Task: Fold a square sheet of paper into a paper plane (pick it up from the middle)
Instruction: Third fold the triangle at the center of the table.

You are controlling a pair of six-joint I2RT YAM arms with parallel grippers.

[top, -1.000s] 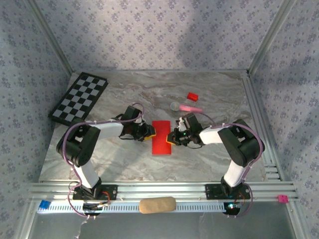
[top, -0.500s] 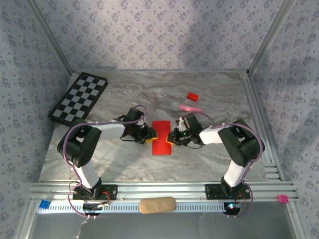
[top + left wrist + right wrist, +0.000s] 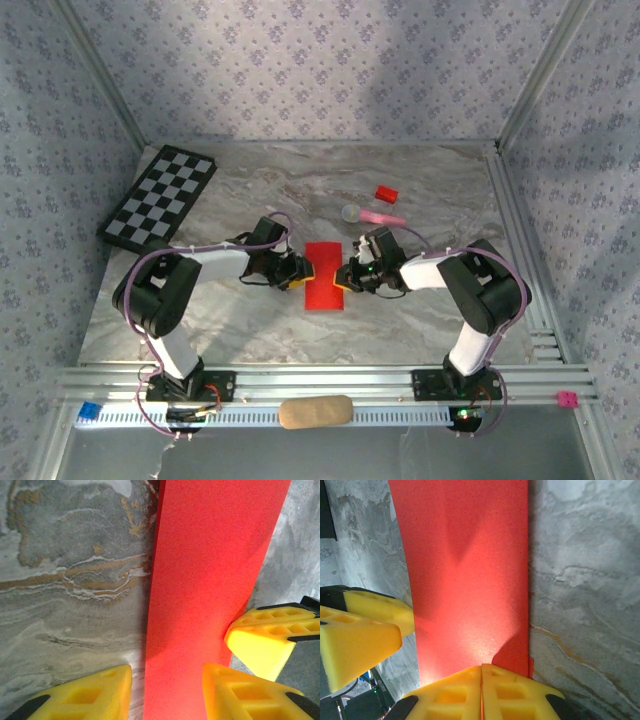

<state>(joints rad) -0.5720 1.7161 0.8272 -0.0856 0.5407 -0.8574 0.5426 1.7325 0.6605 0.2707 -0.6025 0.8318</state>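
The square sheet of paper (image 3: 325, 277) lies flat mid-table, bright red and folded into a narrow upright rectangle. My left gripper (image 3: 302, 272) is at its left long edge. In the left wrist view the paper (image 3: 210, 570) runs up the frame. The left gripper (image 3: 167, 680) is open astride that edge, one yellow finger over the marble and one over the paper. My right gripper (image 3: 343, 276) is at the right long edge. In the right wrist view its jaws (image 3: 481, 672) are pressed together, tips on the edge of the paper (image 3: 470, 580).
A checkerboard (image 3: 160, 197) lies at the back left. A small red block (image 3: 386, 193) and a pink stick with a grey round head (image 3: 375, 215) lie just behind the paper on the right. A tan pad (image 3: 315, 411) sits on the front rail.
The left gripper's jaws have spread a little and it has edged slightly toward the paper. The right gripper and the paper have stayed put.
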